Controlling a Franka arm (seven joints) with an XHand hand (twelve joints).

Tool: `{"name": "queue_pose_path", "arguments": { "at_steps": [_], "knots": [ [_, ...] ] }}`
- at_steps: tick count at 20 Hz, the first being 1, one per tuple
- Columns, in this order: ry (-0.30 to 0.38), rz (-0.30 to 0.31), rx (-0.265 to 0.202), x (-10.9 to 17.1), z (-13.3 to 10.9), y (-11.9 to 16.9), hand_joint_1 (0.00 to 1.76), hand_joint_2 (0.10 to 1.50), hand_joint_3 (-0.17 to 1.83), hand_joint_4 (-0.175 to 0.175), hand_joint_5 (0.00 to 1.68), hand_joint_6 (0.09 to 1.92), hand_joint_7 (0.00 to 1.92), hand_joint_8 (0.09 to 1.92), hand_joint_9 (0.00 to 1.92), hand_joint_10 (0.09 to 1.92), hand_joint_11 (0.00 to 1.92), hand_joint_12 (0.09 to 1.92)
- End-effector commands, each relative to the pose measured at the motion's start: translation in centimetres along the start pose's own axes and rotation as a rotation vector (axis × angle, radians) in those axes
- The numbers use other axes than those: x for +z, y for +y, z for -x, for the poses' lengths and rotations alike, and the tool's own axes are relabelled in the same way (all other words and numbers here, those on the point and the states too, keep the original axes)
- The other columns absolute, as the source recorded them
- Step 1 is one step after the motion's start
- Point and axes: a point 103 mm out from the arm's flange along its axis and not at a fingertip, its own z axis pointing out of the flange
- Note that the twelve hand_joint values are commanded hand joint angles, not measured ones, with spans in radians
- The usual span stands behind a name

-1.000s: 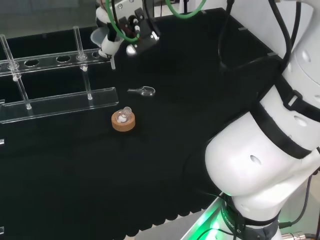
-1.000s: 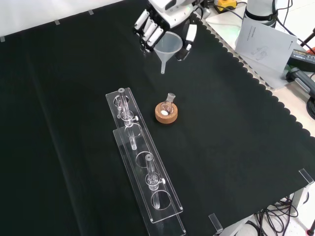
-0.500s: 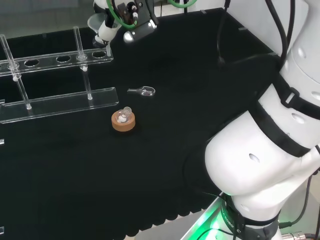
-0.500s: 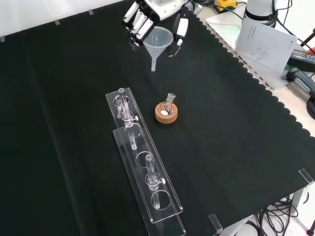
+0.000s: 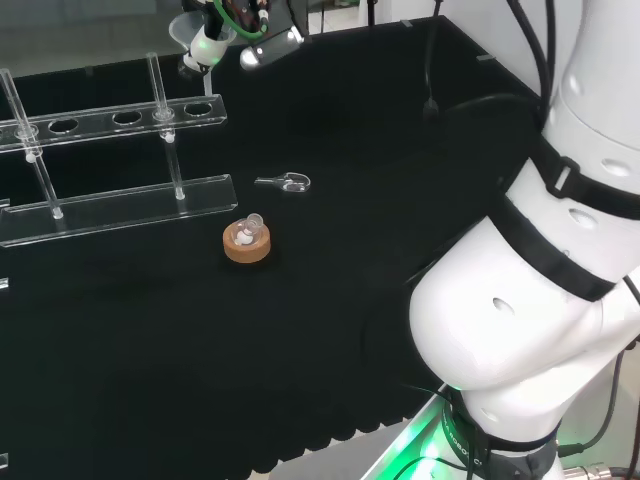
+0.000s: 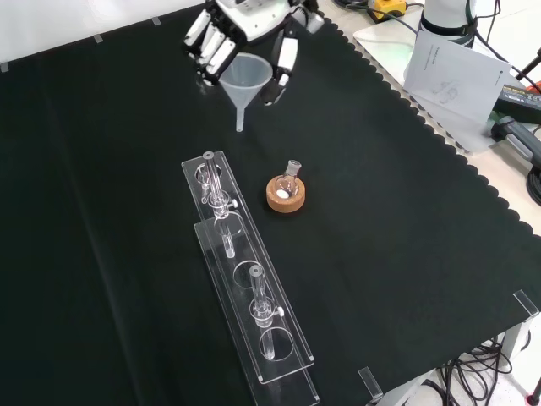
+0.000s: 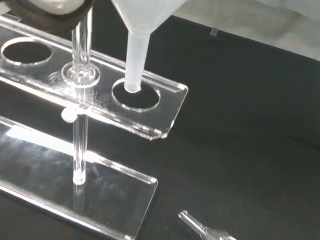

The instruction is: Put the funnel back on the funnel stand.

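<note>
The hand (image 6: pixel 245 34) is curled round a white translucent funnel (image 6: pixel 245 80), held upright with its stem pointing down, at the top of the front view. In the head view the hand (image 5: pixel 210 40) and funnel (image 5: pixel 187 30) are at the top edge, above the far end of the clear acrylic funnel stand (image 5: pixel 120 120). The stand (image 6: pixel 245 279) is a two-tier rack with round holes and clear posts. In the wrist view the funnel stem (image 7: pixel 135 60) hangs just over the end hole (image 7: pixel 136 94) of the stand's upper plate, its tip above the hole's rim.
A small round flask (image 6: pixel 287 179) sits on a cork ring (image 5: pixel 246 243) beside the stand. A small clear scoop (image 5: pixel 288 182) lies on the black cloth near it. Papers and cables lie beyond the cloth's scalloped edge (image 6: pixel 439 127) in the front view.
The hand has carried the funnel toward the stand: left in the front view, up and left in the head view. The stand, flask and scoop have not moved.
</note>
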Motion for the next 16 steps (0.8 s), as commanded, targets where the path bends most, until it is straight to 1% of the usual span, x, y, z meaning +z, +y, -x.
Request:
{"name": "queue_pose_path", "arguments": {
  "at_steps": [1, 6, 16],
  "knots": [
    [0.011, 0.020, -0.020, 0.9, 0.5, 2.7, 0.78, 0.80, 0.49, 0.000, 0.77, 0.71, 0.69, 0.72, 0.99, 0.48, 0.58, 1.25],
    [0.018, 0.018, -0.034, 1.8, 0.6, 4.1, 0.78, 0.80, 0.49, -0.002, 0.76, 0.72, 0.68, 0.72, 0.98, 0.48, 0.58, 1.25],
    [0.029, 0.015, -0.051, 3.0, 0.5, 5.9, 0.78, 0.80, 0.49, -0.004, 0.74, 0.72, 0.67, 0.73, 0.97, 0.49, 0.58, 1.24]
  ]
}}
